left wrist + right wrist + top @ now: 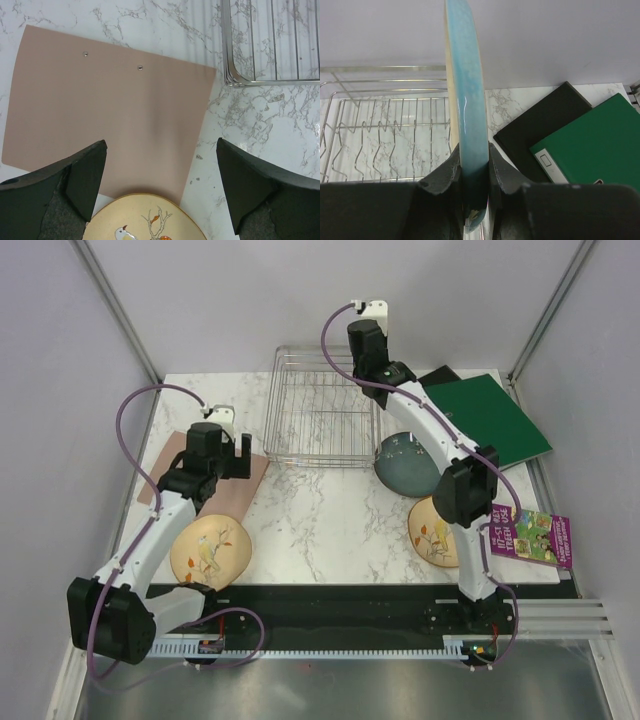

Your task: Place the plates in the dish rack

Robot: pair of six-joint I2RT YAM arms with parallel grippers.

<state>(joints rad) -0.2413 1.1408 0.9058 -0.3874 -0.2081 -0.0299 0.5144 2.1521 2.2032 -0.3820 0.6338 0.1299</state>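
The right claw (472, 165) grips the blue-glazed plate (465, 90) upright on edge over the right side of the dish rack (322, 410). Left of the rack, the left claw (161, 145) gapes wide above a pinkish-brown mat.

Nothing is reading clearly. The colourful booklet (531, 536) at the right of the top view is showing white lettering on its purple and green cover, turned sideways and too small to make out. The green ring binder (592, 142) is carrying a white spine label (548, 162) with marks too faint to read.
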